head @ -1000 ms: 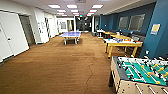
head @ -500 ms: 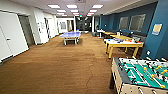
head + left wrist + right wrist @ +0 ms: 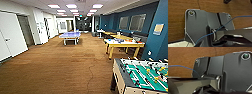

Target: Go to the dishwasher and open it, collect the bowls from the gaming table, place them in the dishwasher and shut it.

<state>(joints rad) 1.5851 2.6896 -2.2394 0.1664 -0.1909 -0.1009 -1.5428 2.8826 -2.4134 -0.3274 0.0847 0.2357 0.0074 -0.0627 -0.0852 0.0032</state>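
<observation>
Head view looks down a long game room with brown carpet (image 3: 57, 67) and rows of ceiling lights (image 3: 71, 6). At about two o'clock stands the gaming table (image 3: 124, 44), a yellow-framed bench with a white top and yellow legs, set against the dark blue wall (image 3: 140, 22); small coloured items lie on its top, too blurred to tell whether they are the bowls. Nearer, at four o'clock, sits the foosball table (image 3: 142, 76) with its green field and rods. At twelve o'clock, farther off, a blue table-tennis table (image 3: 70, 35) stands in the middle of the floor. More yellow-topped benches (image 3: 110, 33) line the blue wall beyond the gaming table. White doors (image 3: 11, 37) run along the wall at nine to ten o'clock. Left wrist view shows brown carpet (image 3: 178, 18) behind the robot's dark plate, with a thin blue cable (image 3: 218, 29) crossing it. Right wrist view shows the same carpet (image 3: 183, 58) and a blue cable (image 3: 183, 67). I cannot tell whether either hand is spread or pressed together.
</observation>
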